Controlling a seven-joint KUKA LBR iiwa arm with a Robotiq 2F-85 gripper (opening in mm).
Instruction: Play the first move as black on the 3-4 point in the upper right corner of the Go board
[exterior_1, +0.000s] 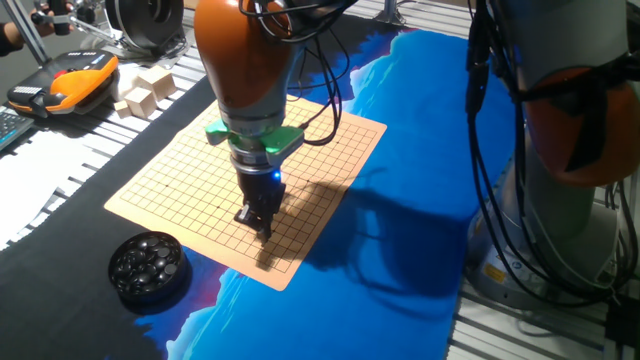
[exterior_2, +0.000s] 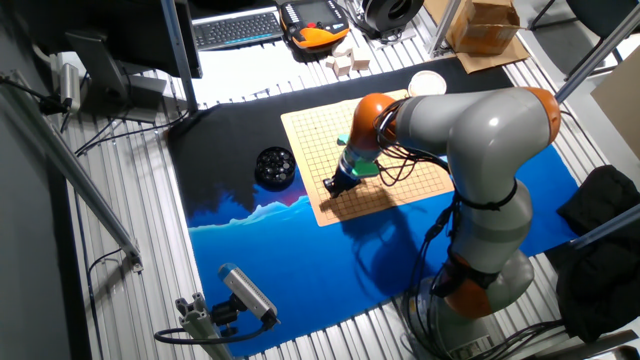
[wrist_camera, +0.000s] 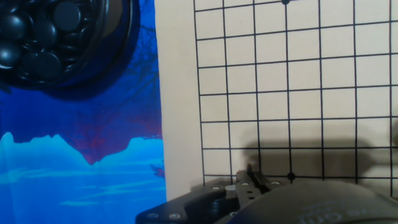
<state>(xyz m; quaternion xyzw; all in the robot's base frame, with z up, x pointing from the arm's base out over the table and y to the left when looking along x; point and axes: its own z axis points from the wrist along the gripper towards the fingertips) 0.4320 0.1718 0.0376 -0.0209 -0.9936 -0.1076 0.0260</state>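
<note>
The wooden Go board (exterior_1: 330, 140) lies on the blue and black mat, and its grid shows bare in every view (exterior_2: 310, 130) (wrist_camera: 311, 93). No single black stone shows on it. My gripper (exterior_1: 262, 228) hangs just above the board's grid, a few cells in from the edges, on the side closest to the bowl, also seen in the other fixed view (exterior_2: 332, 186). Its fingers look close together; whether a stone sits between them is hidden. In the hand view only the gripper's dark body (wrist_camera: 249, 190) shows at the bottom edge. The round black bowl (exterior_1: 148, 265) (wrist_camera: 56, 37) holds several black stones.
The bowl (exterior_2: 275, 165) stands on the mat just off the board's corner. Wooden blocks (exterior_1: 145, 90) and an orange-black handset (exterior_1: 70, 80) lie beyond the board. A white round lid (exterior_2: 427, 82) and a cardboard box (exterior_2: 485, 25) sit at the far side.
</note>
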